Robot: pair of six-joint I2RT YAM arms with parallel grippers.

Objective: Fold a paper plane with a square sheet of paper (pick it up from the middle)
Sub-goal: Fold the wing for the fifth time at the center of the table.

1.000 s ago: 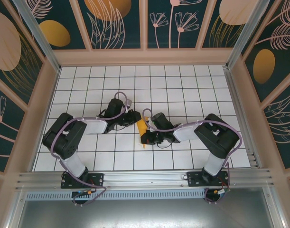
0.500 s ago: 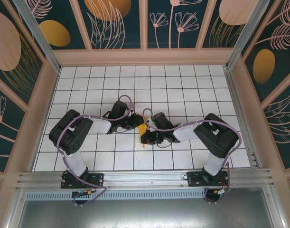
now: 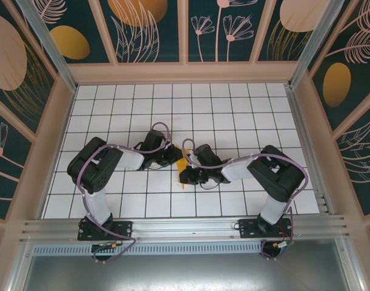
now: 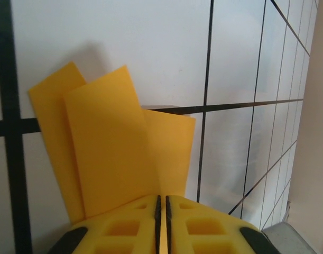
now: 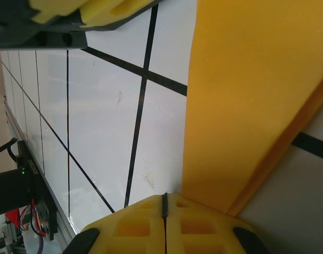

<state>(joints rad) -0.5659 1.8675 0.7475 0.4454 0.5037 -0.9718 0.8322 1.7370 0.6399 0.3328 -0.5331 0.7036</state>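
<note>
The square sheet of paper (image 3: 182, 165) is folded into a narrow orange-yellow strip that lies on the white tiles between my two grippers. In the left wrist view its layered flaps (image 4: 113, 143) fan upward, and a crease runs down between the pads. My left gripper (image 4: 162, 198) is shut on that crease; from above the left gripper (image 3: 174, 156) sits at the strip's far end. My right gripper (image 5: 165, 197) is shut with its pads together, and the paper (image 5: 246, 106) passes under its right finger. From above, the right gripper (image 3: 186, 177) is at the strip's near end.
The tiled floor (image 3: 233, 115) is ringed by patterned walls and a wooden ledge (image 3: 185, 73). A metal rail (image 3: 185, 227) runs along the near edge by the arm bases. The left gripper's yellow fingers (image 5: 92, 10) appear at the top of the right wrist view.
The left arm has drawn its elbow in to the right and its gripper has closed onto the paper's far end. The right arm and the paper have stayed put.
</note>
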